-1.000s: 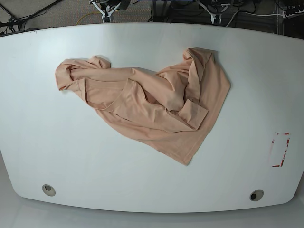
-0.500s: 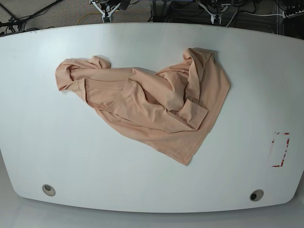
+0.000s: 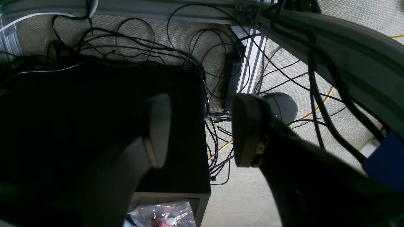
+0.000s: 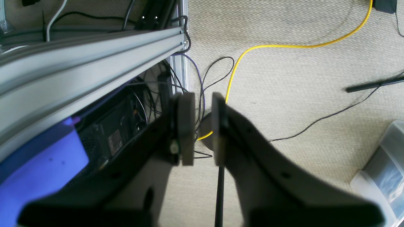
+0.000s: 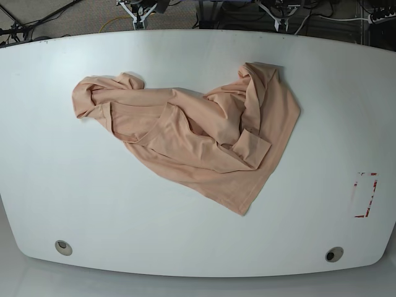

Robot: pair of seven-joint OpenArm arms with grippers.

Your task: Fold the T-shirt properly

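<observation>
Both pincers, left pincer (image 3: 202, 130) parted and right pincer (image 4: 202, 129) nearly clenched on nothing, are hanging over the floor, away from the T-shirt (image 5: 192, 136) lying crumpled on the counter (image 5: 93, 198).

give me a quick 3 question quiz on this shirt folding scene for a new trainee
1. True or false: the T-shirt lies neatly folded on the white table.
2. Which gripper has the wider gap between its fingers?
A. left gripper
B. right gripper
3. Fill in the missing word: both wrist cameras look down at a carpeted floor strewn with ______, not at the shirt.

Key
1. False: it lies crumpled and spread out, and no arm reaches over the table in the base view.
2. A: its fingers stand well apart with nothing between them; the right gripper's are nearly together, also on nothing.
3. Cables.
</observation>
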